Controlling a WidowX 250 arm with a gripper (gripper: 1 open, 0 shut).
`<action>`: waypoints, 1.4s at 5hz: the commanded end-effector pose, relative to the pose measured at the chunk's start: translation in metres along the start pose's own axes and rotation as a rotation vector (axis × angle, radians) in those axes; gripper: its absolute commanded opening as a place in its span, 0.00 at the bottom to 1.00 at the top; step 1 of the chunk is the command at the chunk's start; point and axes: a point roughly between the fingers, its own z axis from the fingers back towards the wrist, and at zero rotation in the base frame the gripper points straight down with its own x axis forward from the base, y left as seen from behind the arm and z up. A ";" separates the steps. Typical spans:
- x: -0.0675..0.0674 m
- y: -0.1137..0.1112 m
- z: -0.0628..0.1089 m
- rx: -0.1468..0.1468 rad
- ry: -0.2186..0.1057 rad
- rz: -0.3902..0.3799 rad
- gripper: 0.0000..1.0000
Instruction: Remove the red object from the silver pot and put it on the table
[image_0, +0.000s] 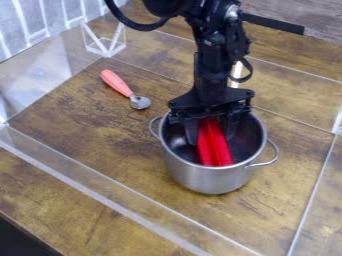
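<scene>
The silver pot (201, 176) stands on the brown table (74, 135) right of centre. The red object (218, 150) leans inside it, its lower end toward the front wall. My gripper (214, 127) points straight down into the pot's mouth. Its black fingers (201, 122) are closed in on the red object's upper part, so it looks shut on it. The top end of the red object is partly hidden by the gripper's frame.
A spoon with a salmon-pink handle (120, 84) lies on the table left of the pot. A white stick (241, 68) stands behind the arm. A clear triangular stand (103, 38) sits at the back left. Clear acrylic walls (80, 175) ring the table.
</scene>
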 end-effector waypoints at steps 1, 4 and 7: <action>0.001 -0.002 0.004 0.006 -0.009 0.039 0.00; -0.002 0.009 0.003 0.017 -0.004 -0.013 0.00; -0.005 -0.004 -0.010 0.041 -0.003 0.039 0.00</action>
